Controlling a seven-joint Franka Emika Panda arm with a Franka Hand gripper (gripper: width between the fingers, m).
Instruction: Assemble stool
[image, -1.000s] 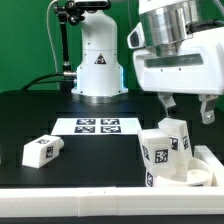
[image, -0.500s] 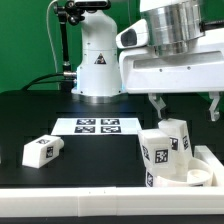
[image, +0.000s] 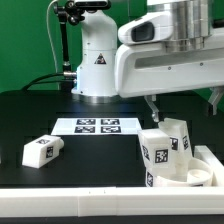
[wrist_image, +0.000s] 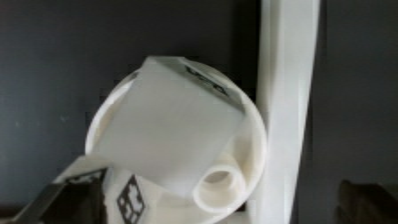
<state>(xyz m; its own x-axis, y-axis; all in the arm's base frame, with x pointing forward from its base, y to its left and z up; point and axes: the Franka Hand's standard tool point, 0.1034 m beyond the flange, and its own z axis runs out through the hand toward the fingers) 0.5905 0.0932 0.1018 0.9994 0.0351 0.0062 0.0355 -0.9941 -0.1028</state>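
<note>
The round white stool seat (image: 190, 176) lies at the front of the exterior view's right. Two tagged block legs (image: 158, 152) (image: 177, 134) stand upright on it. A third loose leg (image: 42, 150) lies on the black table at the exterior view's left. My gripper (image: 183, 105) hangs above the seat and legs, open wide and empty, touching nothing. In the wrist view the seat (wrist_image: 175, 130) fills the middle. A tagged leg (wrist_image: 135, 196) shows beside it and a round socket (wrist_image: 217, 183) inside it.
The marker board (image: 97, 126) lies flat in the middle of the table. A white L-shaped fence (image: 212, 158) borders the seat, and it also shows as a white bar in the wrist view (wrist_image: 290, 90). The robot base (image: 97, 62) stands at the back.
The gripper has turned well round, hardly shifting, staying open. The seat, the legs and the loose leg have not moved.
</note>
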